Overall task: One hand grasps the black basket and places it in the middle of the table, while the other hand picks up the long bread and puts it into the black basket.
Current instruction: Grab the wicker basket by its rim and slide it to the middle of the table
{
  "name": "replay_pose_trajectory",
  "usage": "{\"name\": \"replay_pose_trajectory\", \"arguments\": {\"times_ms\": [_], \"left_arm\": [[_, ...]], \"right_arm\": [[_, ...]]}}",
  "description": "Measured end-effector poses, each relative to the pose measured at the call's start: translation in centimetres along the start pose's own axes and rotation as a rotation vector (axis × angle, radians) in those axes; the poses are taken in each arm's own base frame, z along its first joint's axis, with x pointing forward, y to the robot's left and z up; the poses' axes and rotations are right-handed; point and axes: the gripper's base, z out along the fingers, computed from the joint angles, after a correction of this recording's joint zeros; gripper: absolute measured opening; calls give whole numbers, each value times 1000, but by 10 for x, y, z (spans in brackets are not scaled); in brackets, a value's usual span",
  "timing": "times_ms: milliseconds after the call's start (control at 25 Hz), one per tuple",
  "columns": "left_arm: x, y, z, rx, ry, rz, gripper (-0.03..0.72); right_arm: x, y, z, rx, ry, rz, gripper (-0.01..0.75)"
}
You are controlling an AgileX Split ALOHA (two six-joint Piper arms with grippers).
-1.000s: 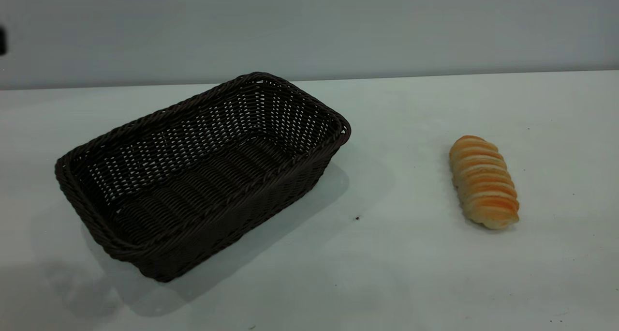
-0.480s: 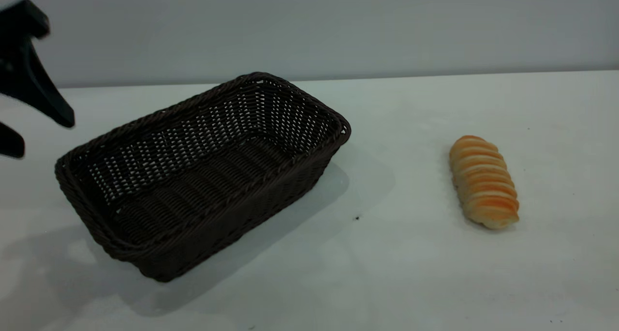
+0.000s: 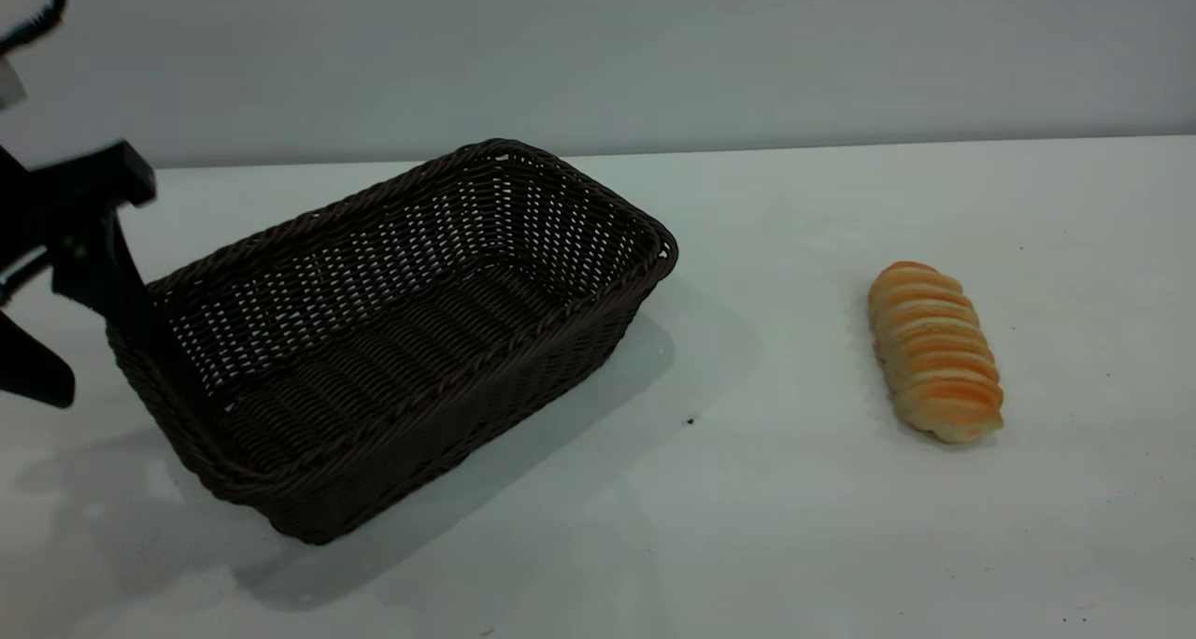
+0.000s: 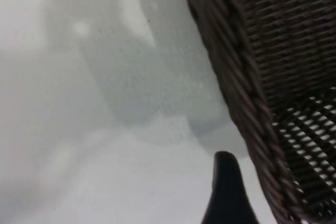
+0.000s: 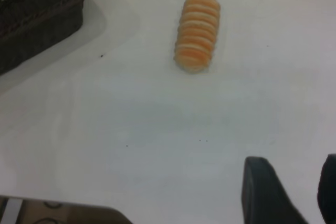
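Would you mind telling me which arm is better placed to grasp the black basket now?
The left. Its open gripper straddles the black basket at its left end rim, one finger inside, one outside. The right gripper hangs over bare table, away from the basket and nearer the long bread.

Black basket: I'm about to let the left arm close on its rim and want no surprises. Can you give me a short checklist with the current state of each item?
1. Left gripper open: ok, fingers spread.
2. Fingers straddle the rim of the black basket: ok, one finger lies over the left end of the rim, the other outside it.
3. Basket empty and upright: ok.
4. Table middle free for placing: ok.
5. Long bread well clear of the basket: ok, lying to its right.
6. Right gripper out of the way: ok, back from the bread, fingers apart.
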Motion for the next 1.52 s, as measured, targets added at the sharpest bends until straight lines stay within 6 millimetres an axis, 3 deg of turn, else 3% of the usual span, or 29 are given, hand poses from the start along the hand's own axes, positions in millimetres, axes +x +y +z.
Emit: {"name": "replay_pose_trajectory", "arguments": {"times_ms": [720, 1200, 1320, 1360, 1480, 1520], "left_arm": [[-12, 10, 48, -42, -25, -90, 569], [-14, 24, 93, -98, -31, -148, 560], [-15, 25, 96, -101, -42, -152, 461], [-15, 25, 96, -101, -45, -152, 404], [-16, 25, 96, -98, -57, -161, 134], [-16, 25, 96, -98, -59, -160, 136]], "right_arm": [[0, 0, 0, 0, 0, 0, 241], [0, 0, 0, 0, -1, 0, 241], [0, 0, 0, 0, -1, 0, 241], [0, 0, 0, 0, -1, 0, 241], [0, 0, 0, 0, -1, 0, 241], [0, 0, 0, 0, -1, 0, 241]]}}
